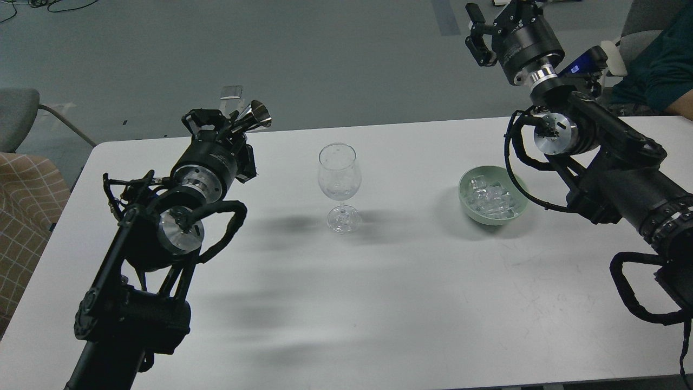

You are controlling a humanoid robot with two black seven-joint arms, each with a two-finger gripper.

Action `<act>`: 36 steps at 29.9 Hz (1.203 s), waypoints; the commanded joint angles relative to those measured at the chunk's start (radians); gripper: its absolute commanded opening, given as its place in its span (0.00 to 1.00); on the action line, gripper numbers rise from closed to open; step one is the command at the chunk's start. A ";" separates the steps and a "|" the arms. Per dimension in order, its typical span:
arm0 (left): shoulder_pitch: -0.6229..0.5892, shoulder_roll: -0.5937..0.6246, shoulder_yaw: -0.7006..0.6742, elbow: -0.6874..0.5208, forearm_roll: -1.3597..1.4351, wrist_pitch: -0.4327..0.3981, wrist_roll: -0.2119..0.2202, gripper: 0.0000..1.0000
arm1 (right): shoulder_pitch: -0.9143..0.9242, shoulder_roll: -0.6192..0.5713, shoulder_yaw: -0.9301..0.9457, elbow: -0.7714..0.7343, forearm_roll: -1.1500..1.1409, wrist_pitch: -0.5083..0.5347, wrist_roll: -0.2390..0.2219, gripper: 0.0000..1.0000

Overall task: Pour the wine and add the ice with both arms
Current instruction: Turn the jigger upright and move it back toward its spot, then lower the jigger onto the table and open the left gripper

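A clear wine glass [339, 179] stands upright mid-table, with a little ice or liquid in its bowl. A pale green bowl [466, 203] to its right holds several clear ice cubes [490, 196]. My left gripper [230, 125] is shut on a shiny metal jigger [253, 117], tilted up-right, well left of the glass and apart from it. My right gripper [482, 32] is raised high behind the bowl, beyond the table's far edge; its fingers seem spread and hold nothing. No stream of wine shows.
The white table [379, 303] ends at a far edge just behind the glass. A grey chair [16, 116] and a checked cushion [24, 211] are at the left. A person's arm [663, 59] is at the far right.
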 commanded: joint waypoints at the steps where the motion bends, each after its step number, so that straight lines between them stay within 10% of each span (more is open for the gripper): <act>1: 0.073 0.022 -0.134 0.008 -0.285 -0.087 0.000 0.22 | -0.001 0.000 0.000 0.000 0.000 0.000 0.000 1.00; 12: 0.271 0.017 -0.226 0.095 -0.390 -0.394 -0.002 0.28 | -0.003 0.003 -0.001 0.000 0.000 0.000 0.000 1.00; 36: 0.270 0.017 -0.234 0.229 -0.399 -0.410 -0.002 0.46 | -0.004 0.004 -0.001 0.000 0.000 -0.008 0.000 1.00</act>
